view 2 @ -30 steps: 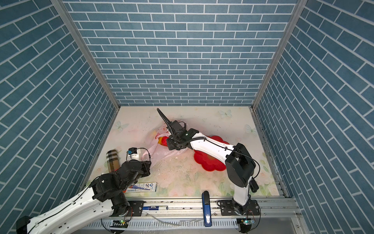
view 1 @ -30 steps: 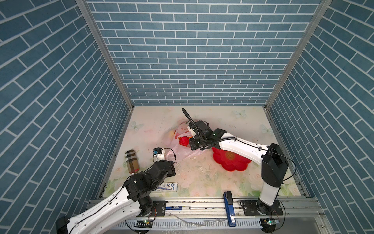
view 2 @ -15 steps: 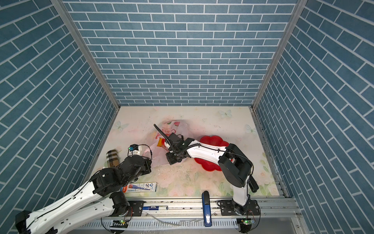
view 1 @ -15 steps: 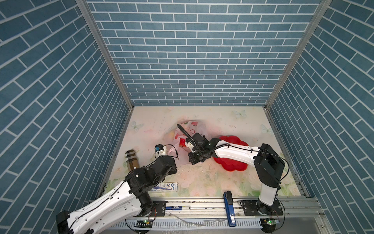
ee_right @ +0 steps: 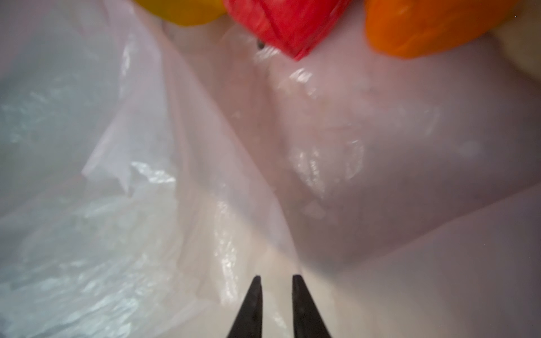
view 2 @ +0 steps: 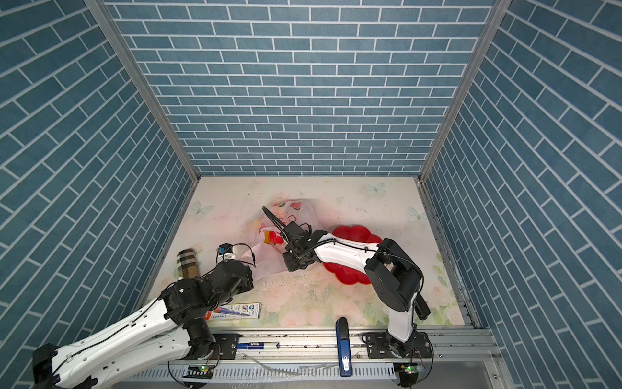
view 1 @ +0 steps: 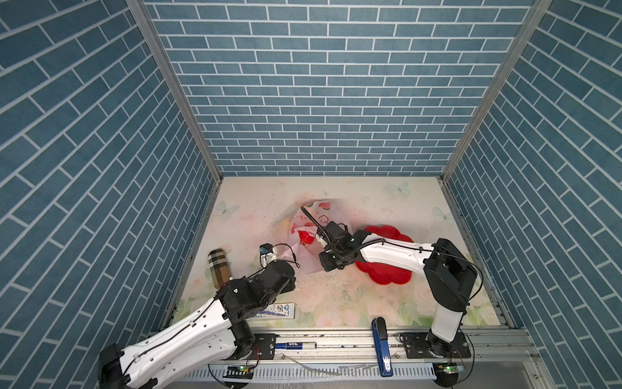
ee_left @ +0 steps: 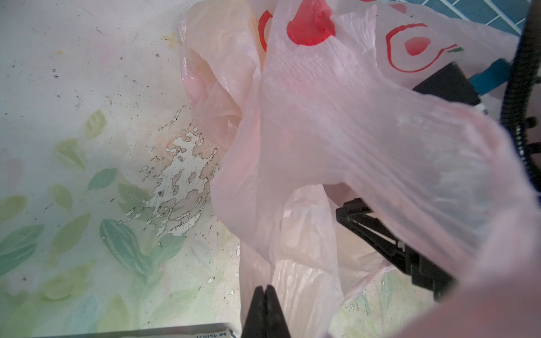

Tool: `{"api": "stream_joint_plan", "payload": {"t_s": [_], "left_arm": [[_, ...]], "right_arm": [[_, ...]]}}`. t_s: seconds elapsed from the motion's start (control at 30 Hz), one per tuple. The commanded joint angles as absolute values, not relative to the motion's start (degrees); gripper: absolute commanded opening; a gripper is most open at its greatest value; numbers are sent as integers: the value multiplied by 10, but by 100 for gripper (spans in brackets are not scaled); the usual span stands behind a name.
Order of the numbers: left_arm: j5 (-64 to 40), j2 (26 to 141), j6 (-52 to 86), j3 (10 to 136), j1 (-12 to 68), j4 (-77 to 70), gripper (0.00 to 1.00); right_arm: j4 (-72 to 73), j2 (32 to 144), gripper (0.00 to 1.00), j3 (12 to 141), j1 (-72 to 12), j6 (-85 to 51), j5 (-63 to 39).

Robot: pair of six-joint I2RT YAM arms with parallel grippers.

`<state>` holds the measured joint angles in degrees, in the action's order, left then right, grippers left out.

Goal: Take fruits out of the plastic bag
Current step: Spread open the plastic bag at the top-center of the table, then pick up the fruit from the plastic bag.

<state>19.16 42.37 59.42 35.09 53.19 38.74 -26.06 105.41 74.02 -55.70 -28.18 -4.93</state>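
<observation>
Pink plastic bag [view 1: 323, 210]: lay at centre of the desk [view 1: 336, 296], beside the red plate [view 1: 387, 274]
Fruits [ee_right: 281, 23]: red, orange, yellow, inside the bag
Left pincer [ee_left: 265, 295]: closed, pinching bag film
Right pincer [ee_right: 275, 281]: slightly parted, empty, inside the bag

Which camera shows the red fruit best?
The right wrist view: the red fruit is close and uncovered, though partly cropped. Both top views show it small, inside the bag. The left wrist view shows the bag but no clear fruit.
</observation>
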Motion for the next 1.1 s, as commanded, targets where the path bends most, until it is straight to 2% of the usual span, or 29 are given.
{"api": "stream_joint_plan", "payload": {"t_s": [0.0, 0.43, 0.77, 1.07], "left_arm": [[206, 417, 588, 344, 535, 382, 3], [199, 382, 571, 321, 535, 371, 3], [185, 410, 565, 315, 535, 337, 3], [183, 437, 563, 316, 535, 314, 3]], "right_arm": [[-252, 1043, 25, 782, -537, -284, 23], [-226, 1114, 56, 871, -502, -251, 48], [-217, 1149, 65, 890, -495, -247, 44], [-164, 1157, 69, 872, -491, -259, 61]]}}
